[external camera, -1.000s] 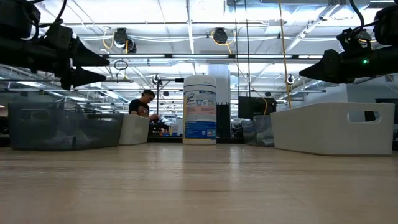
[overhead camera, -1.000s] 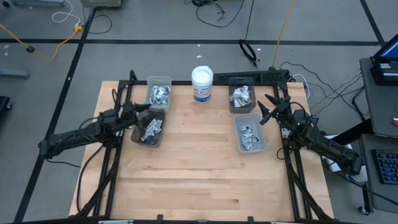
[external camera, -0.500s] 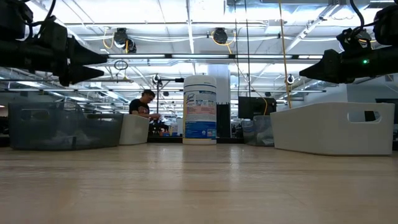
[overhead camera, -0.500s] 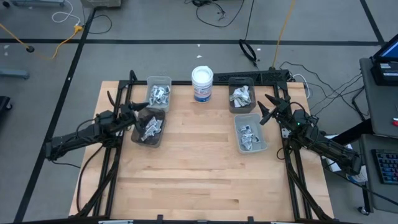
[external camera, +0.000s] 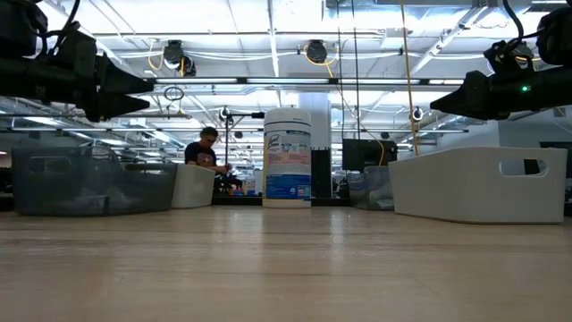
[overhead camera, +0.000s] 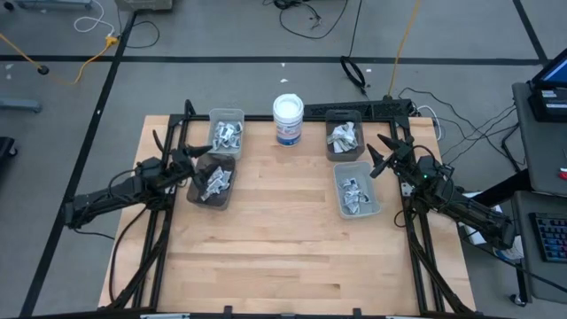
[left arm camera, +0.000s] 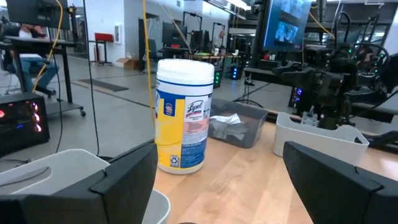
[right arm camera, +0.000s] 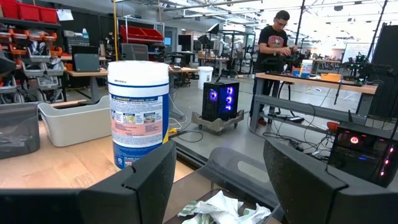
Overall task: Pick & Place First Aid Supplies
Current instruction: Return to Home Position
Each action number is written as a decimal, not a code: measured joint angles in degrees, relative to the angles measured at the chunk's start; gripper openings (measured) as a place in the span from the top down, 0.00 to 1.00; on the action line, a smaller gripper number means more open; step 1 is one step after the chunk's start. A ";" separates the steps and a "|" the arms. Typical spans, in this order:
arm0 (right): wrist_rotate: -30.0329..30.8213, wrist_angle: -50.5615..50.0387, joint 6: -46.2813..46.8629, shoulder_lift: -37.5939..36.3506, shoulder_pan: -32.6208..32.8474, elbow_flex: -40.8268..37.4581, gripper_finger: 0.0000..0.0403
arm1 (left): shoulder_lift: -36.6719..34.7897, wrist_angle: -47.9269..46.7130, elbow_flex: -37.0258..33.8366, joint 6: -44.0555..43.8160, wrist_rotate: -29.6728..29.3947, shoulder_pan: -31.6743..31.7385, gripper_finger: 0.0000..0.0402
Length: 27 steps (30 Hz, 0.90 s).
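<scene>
The first aid supplies are small pale packets heaped in four bins: a white far-left bin (overhead camera: 226, 133), a grey near-left bin (overhead camera: 213, 182), a grey far-right bin (overhead camera: 344, 139) and a white near-right bin (overhead camera: 356, 191). My left gripper (overhead camera: 196, 160) hangs open and level above the near-left bin's far-left corner; it shows high in the low view (external camera: 143, 88). My right gripper (overhead camera: 379, 152) hangs open and level just right of the two right bins (external camera: 444, 101). Crumpled packets (right arm camera: 219, 208) lie below its fingers. Neither holds anything.
A white round tub with a blue label (overhead camera: 288, 120) stands upright at the table's far edge between the bin pairs (left arm camera: 183, 115). Bare wooden tabletop (overhead camera: 283, 248) spreads across the middle and near side. A person (right arm camera: 275, 46) stands at a bench in the room beyond.
My left gripper has rolled slightly about the line it points along and its arm has shifted a little; its fingers stay open at the same spot. The right arm and all bins stay as they were.
</scene>
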 joint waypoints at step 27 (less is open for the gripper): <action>0.01 0.00 0.00 0.00 0.01 0.02 0.41 | 0.00 1.07 -0.15 -1.22 -0.11 0.00 0.12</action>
